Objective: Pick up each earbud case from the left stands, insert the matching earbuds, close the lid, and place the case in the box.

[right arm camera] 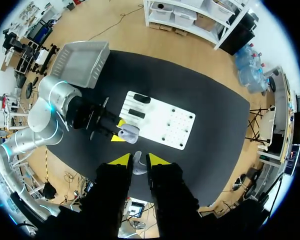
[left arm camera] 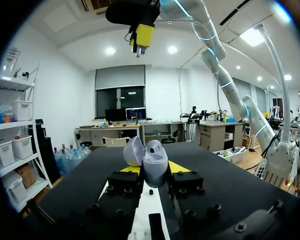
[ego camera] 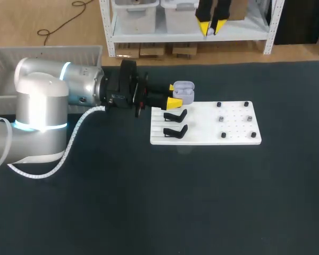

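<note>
Left gripper (ego camera: 174,95) clamped on the open earbud case (left arm camera: 152,160), lid up, by the white board's (ego camera: 234,130) far left corner, near two black stands (ego camera: 175,116); right gripper (right arm camera: 138,160), high above the table (ego camera: 149,202), pinches a small pale earbud (right arm camera: 138,166).

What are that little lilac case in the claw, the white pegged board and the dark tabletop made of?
Earbud case, in the left gripper: likely smooth moulded plastic, with a soft sheen on its rounded lid. White board: rigid plastic or painted sheet, flat and matte; cannot tell which. Table: covered in something dark and matte, perhaps fabric or a rubber mat, showing no glare.
</note>
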Controlling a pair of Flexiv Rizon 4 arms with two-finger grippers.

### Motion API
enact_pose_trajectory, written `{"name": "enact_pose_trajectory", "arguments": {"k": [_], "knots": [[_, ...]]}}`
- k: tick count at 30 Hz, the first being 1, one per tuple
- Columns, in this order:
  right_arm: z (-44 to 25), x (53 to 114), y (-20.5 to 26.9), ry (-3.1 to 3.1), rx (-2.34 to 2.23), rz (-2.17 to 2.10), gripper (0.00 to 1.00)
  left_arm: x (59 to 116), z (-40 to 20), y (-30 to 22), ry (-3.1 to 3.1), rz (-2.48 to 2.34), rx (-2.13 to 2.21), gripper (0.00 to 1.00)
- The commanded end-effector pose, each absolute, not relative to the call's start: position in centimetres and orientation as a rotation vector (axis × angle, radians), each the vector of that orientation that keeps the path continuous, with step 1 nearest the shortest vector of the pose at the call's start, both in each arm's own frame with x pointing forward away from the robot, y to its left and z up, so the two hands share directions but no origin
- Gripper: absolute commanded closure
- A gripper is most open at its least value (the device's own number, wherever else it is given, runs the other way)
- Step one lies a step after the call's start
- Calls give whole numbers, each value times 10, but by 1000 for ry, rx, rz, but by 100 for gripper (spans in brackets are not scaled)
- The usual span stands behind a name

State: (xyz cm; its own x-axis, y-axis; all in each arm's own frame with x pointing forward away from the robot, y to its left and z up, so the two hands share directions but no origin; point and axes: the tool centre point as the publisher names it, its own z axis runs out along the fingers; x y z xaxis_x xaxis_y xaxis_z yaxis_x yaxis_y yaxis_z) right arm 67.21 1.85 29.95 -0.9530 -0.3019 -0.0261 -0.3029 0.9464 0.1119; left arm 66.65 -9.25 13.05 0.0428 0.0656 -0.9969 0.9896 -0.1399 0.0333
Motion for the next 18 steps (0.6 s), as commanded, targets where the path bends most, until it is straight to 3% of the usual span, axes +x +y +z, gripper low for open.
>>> {"name": "enact_pose_trajectory", "arguments": {"k": [1,18], "knots": [[290,664,23,3031,-471,196,100,666,130,-92,1162,-1245,1378,100],[264,646,57,2961,-468,162,100,666,130,-92,1162,-1245,1378,100]]}}
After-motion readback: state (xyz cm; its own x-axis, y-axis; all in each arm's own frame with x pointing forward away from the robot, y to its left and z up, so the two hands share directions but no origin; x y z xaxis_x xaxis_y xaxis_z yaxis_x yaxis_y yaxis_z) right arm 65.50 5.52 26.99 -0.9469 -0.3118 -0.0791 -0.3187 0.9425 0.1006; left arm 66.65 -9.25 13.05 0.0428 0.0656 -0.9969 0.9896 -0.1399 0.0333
